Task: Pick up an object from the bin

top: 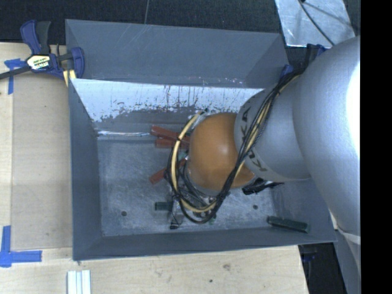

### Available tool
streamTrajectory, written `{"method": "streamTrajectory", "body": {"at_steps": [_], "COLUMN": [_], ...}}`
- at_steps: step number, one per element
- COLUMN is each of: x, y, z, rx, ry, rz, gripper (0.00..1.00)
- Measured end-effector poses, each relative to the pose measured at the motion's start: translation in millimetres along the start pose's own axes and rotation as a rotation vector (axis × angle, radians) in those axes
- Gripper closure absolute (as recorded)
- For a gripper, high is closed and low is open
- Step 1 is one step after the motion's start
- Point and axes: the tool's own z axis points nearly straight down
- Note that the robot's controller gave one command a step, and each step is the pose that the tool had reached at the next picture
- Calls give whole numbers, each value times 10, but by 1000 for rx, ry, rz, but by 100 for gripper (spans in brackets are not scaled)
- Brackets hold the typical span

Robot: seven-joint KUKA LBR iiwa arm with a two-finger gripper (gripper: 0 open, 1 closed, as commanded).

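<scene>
Camera view is showing the grey bin (86,164) holding reddish sticks (164,133) by its far wall, a dark bar (288,224) front-right, and a small dark piece (162,206) mid-floor beside the arm (318,121); the jaws' opening cannot be told.

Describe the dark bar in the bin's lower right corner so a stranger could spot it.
Find the grey metal bin and follow its floor to the view's lower right corner, below the silver arm. A slim dark bar lies flat there, alone by the near wall. Unlike the reddish-brown pieces by the far wall, it is blackish and straight.
</scene>
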Motion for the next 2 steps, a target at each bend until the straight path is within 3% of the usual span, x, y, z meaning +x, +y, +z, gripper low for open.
{"method": "streamTrajectory", "body": {"at_steps": [2], "x": [26], "y": [-10], "z": [-279], "rx": [3], "ry": [8], "rz": [1], "gripper": [100]}}
